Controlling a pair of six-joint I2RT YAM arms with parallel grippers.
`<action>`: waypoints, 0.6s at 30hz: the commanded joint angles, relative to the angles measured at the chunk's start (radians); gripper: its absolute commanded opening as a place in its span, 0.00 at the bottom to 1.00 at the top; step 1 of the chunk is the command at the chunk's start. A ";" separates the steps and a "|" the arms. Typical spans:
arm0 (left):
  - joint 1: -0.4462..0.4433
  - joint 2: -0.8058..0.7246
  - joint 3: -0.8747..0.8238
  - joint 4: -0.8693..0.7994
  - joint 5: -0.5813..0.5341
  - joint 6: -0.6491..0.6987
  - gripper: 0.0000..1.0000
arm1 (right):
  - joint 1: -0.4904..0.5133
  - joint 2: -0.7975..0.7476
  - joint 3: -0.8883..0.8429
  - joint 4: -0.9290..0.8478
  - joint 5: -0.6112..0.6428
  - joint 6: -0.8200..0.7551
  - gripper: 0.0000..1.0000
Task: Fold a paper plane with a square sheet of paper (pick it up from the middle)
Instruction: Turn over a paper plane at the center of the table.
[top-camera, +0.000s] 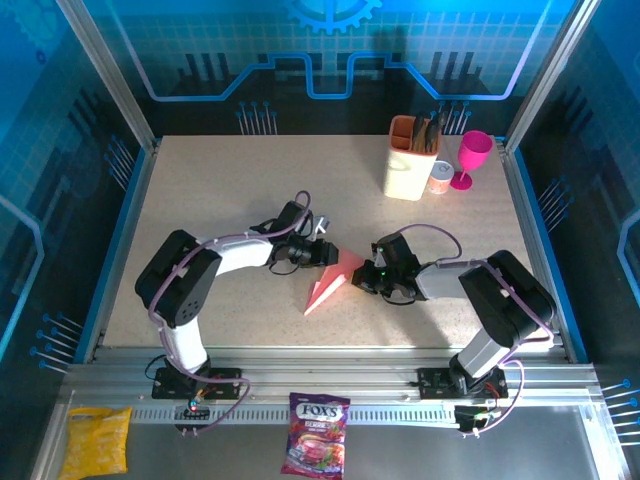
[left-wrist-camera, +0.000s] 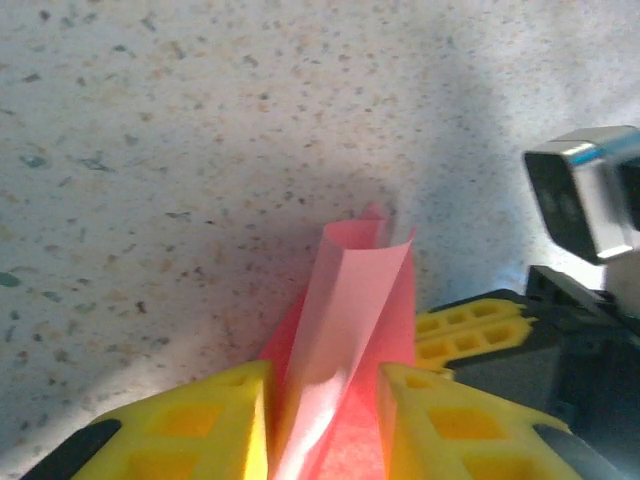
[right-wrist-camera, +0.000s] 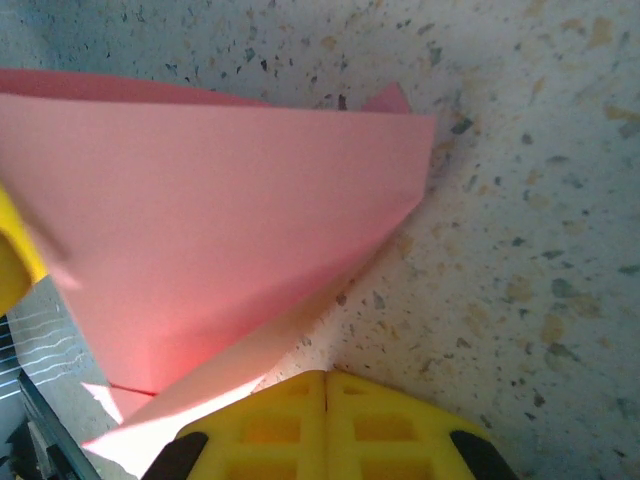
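The paper plane (top-camera: 335, 280) lies on the speckled surface (top-camera: 220, 190), a little right of the middle and towards the near edge. Its tip points near and left, and its wide end lies between the two arms. The left pincer (top-camera: 320, 253) reaches in from the left at the wide end. In the left wrist view its yellow fingers (left-wrist-camera: 215, 420) stand apart on either side of a raised fold, which curls loosely between them and is not pressed flat. The right pincer (top-camera: 366, 277) comes in from the right, just beside the same end. Its fingers (right-wrist-camera: 290, 420) are closed together with nothing seen between them, and the paper's edge runs up to the left one. At the far right stand a cream holder (top-camera: 410, 165), a small tin (top-camera: 440, 180) and a magenta goblet (top-camera: 472, 158), well apart from the paper. A sweet packet (top-camera: 318, 435) and a yellow bag (top-camera: 97, 442) lie in front of the arm bases.
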 joint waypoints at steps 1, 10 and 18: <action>-0.029 -0.045 -0.031 0.036 0.031 -0.027 0.32 | 0.026 0.092 0.004 0.076 -0.004 0.008 0.00; -0.093 -0.040 -0.074 0.062 -0.033 -0.033 0.33 | 0.026 0.109 0.002 0.090 -0.008 0.013 0.00; -0.117 -0.064 -0.094 0.066 -0.128 -0.031 0.09 | 0.022 0.084 -0.001 0.077 -0.021 0.001 0.00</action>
